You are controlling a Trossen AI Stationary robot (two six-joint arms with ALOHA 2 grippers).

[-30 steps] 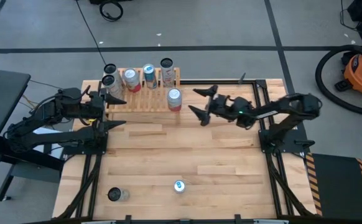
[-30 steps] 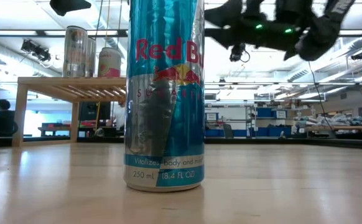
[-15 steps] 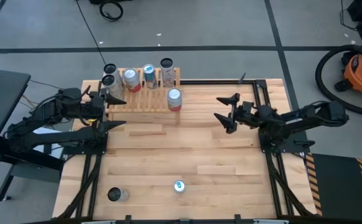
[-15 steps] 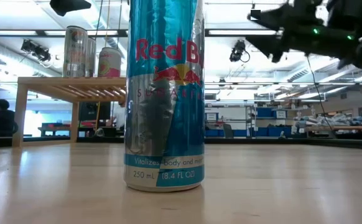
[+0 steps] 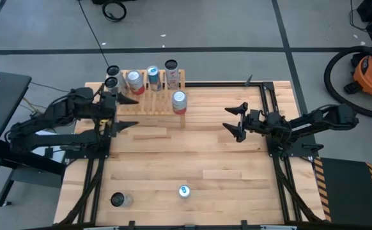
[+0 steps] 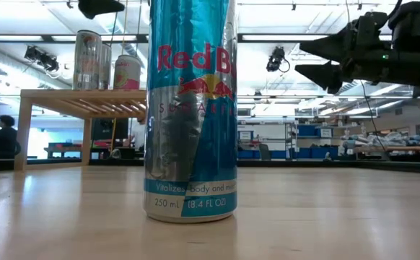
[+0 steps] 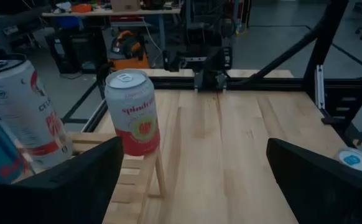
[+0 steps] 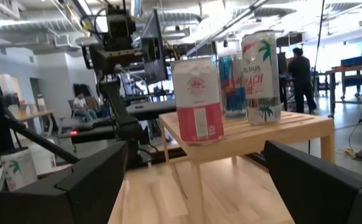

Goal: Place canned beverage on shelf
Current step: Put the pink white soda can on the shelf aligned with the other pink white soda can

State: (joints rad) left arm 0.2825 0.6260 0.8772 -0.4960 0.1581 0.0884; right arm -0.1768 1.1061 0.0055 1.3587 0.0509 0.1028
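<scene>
The blue can (image 5: 184,191) stands upright near the counter's (image 5: 224,160) front edge, its long axis vertical, well in front of both end effectors. The right end effector (image 5: 235,122), fingers apart and empty, hovers nearer it than the left end effector (image 5: 123,111) (also spread, empty), which sits just beside the shelf (image 5: 149,102). The shelf lies across the counter from the right end effector, cans already on it. In the low view the can's top is cut off.
</scene>
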